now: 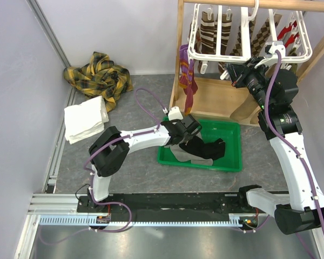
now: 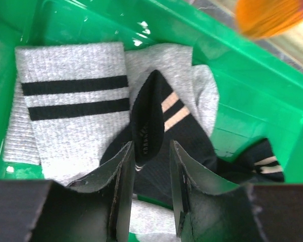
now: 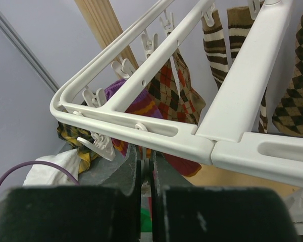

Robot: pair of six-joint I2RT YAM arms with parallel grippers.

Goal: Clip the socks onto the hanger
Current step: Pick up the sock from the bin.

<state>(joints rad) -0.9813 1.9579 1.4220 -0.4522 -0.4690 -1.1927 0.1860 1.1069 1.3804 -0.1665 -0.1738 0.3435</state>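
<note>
My left gripper [image 2: 151, 146] hangs inside the green bin [image 2: 242, 101], jaws apart, with the raised fold of a black sock [image 2: 149, 111] at its fingertips. A grey sock with two dark bands [image 2: 76, 126] lies under and beside it. From above, the left gripper [image 1: 190, 134] is over the black sock [image 1: 205, 148]. My right gripper [image 3: 146, 151] is up under the white hanger [image 3: 166, 131], shut on one of its dangling clips [image 3: 147, 169]. A purple sock [image 3: 136, 103] and brown striped socks [image 3: 214, 40] hang from other clips.
The hanger [image 1: 192, 53] hangs from a wooden frame [image 1: 179, 54] at the back right. A yellow plaid cloth [image 1: 100, 75] and a folded white towel [image 1: 85, 121] lie at the left. The green bin [image 1: 232, 162] stands before the frame.
</note>
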